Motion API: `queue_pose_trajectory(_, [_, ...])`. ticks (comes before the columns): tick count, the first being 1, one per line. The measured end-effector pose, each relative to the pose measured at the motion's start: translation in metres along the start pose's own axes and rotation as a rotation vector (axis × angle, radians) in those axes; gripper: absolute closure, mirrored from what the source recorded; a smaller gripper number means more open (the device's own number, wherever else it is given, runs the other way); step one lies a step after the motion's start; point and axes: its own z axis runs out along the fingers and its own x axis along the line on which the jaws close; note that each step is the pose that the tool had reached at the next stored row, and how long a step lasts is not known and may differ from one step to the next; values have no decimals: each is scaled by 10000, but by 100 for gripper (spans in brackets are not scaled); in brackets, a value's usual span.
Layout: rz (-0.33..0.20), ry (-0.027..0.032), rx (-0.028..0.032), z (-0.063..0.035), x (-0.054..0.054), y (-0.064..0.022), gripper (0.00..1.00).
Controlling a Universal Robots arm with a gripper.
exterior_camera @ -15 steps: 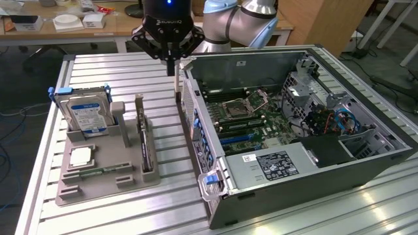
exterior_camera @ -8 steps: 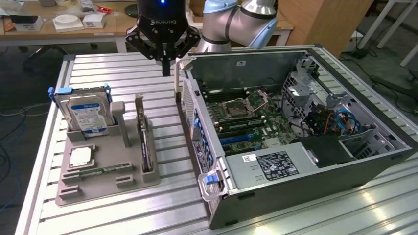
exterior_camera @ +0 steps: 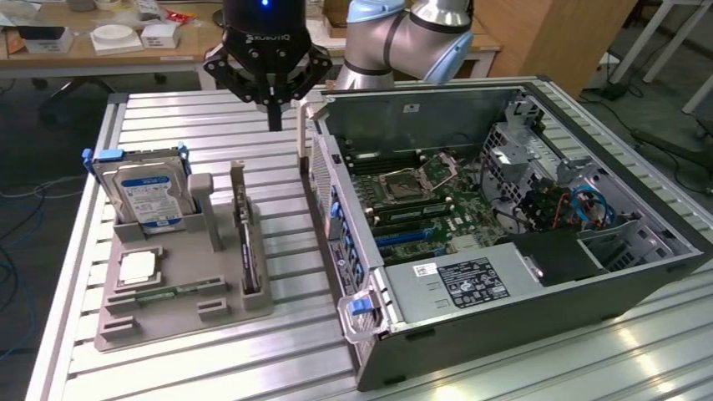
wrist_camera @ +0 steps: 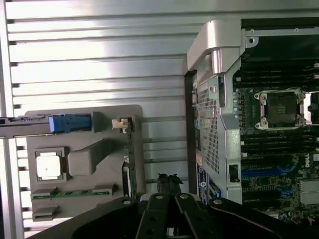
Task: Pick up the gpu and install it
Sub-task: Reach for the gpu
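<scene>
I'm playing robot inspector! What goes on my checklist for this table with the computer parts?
Surface: slatted metal table, carrying the grey holder and the open computer case.
Job's things: gpu stands on edge in the holder, untouched.
Clutter: hard drive, processor chip and memory stick, all in the holder.
Grippers: end effector shut, holding nothing, over the table between holder and case.
Cables: blue and red wires inside the case.
Surroundings: wooden desk behind the table.
</scene>
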Motion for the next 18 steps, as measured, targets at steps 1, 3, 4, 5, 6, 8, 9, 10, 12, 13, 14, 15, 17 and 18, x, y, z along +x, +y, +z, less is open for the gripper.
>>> queue_pose_trajectory(1, [0, 0, 0, 0, 12, -1, 90])
queue_pose_trajectory(3, [0, 0, 0, -1, 38, -3, 90])
queue_pose_trajectory(4, [0, 0, 0, -1, 52, -4, 90])
queue_pose_trajectory(5, [0, 0, 0, -2, 66, -5, 90])
queue_pose_trajectory(6, [1, -1, -1, -2, 79, -6, 90])
queue_pose_trajectory(8, [0, -1, -1, -3, 105, -8, 90])
queue_pose_trajectory(9, [0, 0, 0, -3, 117, -9, 90])
queue_pose_trajectory(10, [1, 0, 0, -4, 131, -10, 90])
queue_pose_trajectory(12, [1, 0, 0, -4, 157, -12, 90])
queue_pose_trajectory(13, [-1, -1, -1, -4, 169, -13, 90])
queue_pose_trajectory(14, [0, 0, 0, -5, 183, -14, 90])
queue_pose_trajectory(15, [0, 0, 0, -5, 195, -15, 90])
queue_pose_trajectory(17, [-1, 0, 0, -6, 221, -17, 90])
queue_pose_trajectory(18, [0, 0, 0, -6, 233, -17, 90])
